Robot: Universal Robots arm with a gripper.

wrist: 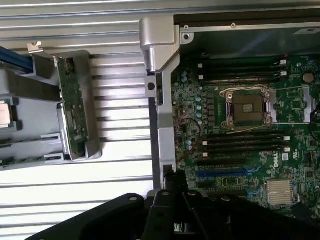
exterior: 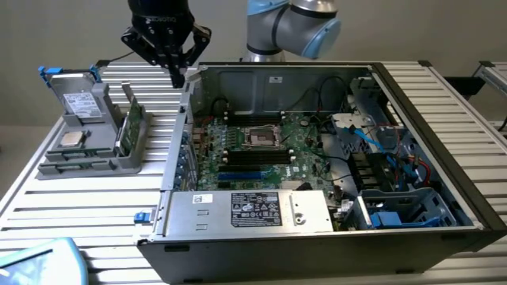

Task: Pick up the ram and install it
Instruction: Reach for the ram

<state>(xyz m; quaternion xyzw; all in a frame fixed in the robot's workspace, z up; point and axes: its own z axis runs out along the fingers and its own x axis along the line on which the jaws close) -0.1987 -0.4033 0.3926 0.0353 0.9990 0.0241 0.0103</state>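
My black gripper (exterior: 176,78) hangs shut, with nothing between its fingers, over the far corner of the open computer case's side wall (exterior: 187,101). In the wrist view the gripper (wrist: 173,179) points down at that wall, beside the motherboard (wrist: 240,125). A thin dark-green strip, which looks like the ram (exterior: 78,156), lies edge-on in a front slot of the grey holder (exterior: 87,169), well apart from the gripper. Black memory slots (exterior: 253,155) run across the board on both sides of the processor socket (exterior: 262,138).
The grey holder also carries a broader green card (exterior: 130,122) standing upright, a silver processor chip (exterior: 71,139) and a drive (exterior: 79,102). The case holds a power supply (exterior: 249,209), cables and drive cages (exterior: 396,208). A slatted metal table (exterior: 79,208) lies all around.
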